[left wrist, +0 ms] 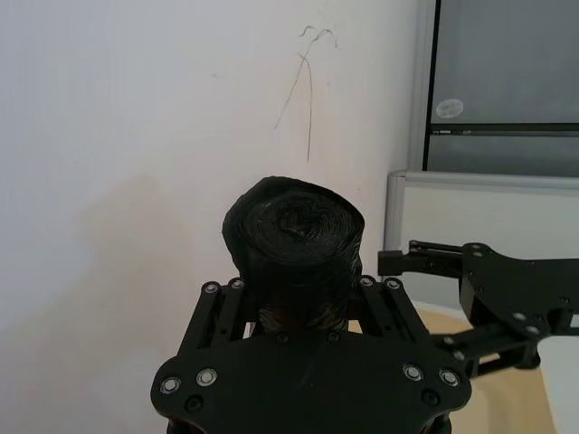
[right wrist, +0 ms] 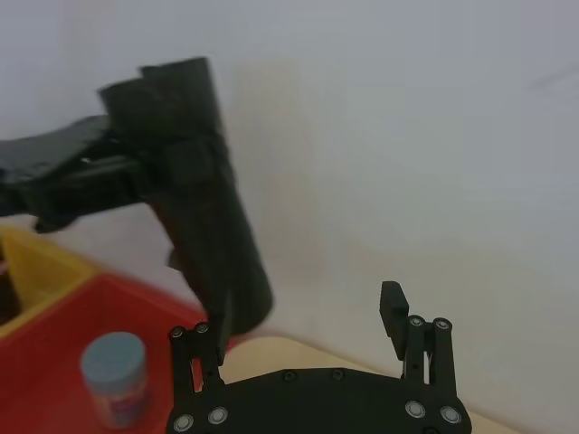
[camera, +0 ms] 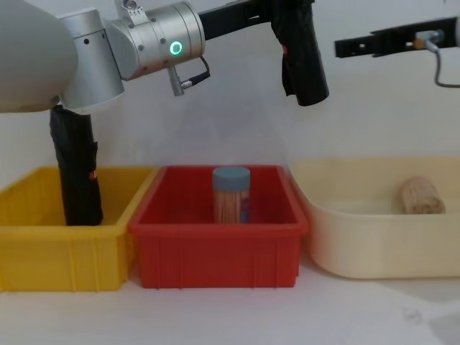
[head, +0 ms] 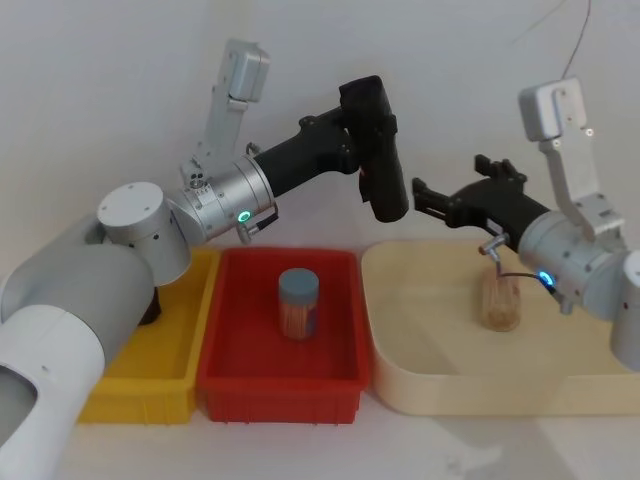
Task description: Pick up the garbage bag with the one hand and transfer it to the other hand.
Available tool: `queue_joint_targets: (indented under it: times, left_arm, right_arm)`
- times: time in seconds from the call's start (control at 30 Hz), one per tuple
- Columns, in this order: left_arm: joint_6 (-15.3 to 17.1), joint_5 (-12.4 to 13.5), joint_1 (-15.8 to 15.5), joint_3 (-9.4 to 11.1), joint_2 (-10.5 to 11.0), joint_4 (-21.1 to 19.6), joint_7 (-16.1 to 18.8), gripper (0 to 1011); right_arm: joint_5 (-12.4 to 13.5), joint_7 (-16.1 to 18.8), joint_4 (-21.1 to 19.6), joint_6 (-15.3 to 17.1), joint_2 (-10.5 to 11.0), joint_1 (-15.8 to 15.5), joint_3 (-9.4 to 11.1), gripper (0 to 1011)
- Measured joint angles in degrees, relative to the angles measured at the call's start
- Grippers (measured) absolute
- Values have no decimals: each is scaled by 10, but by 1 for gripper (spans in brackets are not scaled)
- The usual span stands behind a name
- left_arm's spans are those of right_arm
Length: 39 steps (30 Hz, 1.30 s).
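Observation:
The garbage bag (head: 378, 150) is a firm black roll with a small red mark, hanging in the air above the right side of the red bin (head: 220, 375). My left gripper (head: 370, 135), on the green-ringed arm, is shut on the bag's upper part; the left wrist view shows the bag's rolled end (left wrist: 294, 240) between its fingers (left wrist: 217, 303). My right gripper (head: 450, 180) is open just right of the bag's lower end, apart from it. In the right wrist view the bag (right wrist: 204, 208) hangs beside one open finger (right wrist: 201, 348).
A blue-lidded jar (head: 298, 304) stands in the red bin. A yellow bin (camera: 29, 237) on the left holds an upright black roll (camera: 75, 172). A beige tray (head: 440, 385) on the right holds a cork-like cylinder (head: 500, 300). A white wall rises close behind.

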Motion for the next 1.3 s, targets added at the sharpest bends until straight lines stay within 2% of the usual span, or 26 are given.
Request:
queue_joint_targets:
  times: [0.6, 1.0, 1.3]
  left_arm:
    - [-1, 0, -1, 0, -1, 2, -1, 485]
    - [-1, 0, -1, 0, -1, 2, 0, 485]
    - [-1, 0, -1, 0, -1, 2, 0, 485]
  right_arm:
    - [-24, 19, 44, -3, -31, 39, -39, 999]
    - [-36, 32, 64, 4, -39, 57, -50, 999]
    - [-44, 38, 92, -2, -49, 72, -56, 999]
